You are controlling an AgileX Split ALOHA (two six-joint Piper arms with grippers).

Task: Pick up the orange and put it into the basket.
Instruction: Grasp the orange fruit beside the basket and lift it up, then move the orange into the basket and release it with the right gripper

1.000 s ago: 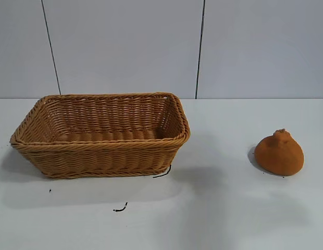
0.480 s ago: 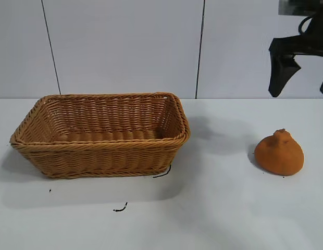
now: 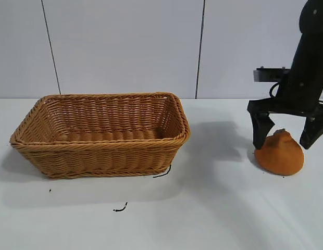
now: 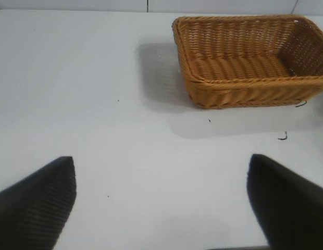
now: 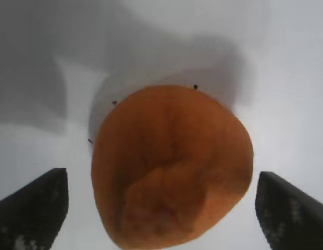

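The dull-orange dome-shaped orange (image 3: pixel 279 154) with a small knob on top sits on the white tabletop (image 3: pixel 203 208), well apart from the large tan-brown woven wicker basket (image 3: pixel 101 134). The right gripper (image 3: pixel 287 136) hangs just above the orange, its black fingers (image 3: pixel 261 129) spread wide on both sides of it, not touching. The left gripper (image 4: pixel 161 200), far from the orange, also has its fingers wide apart.
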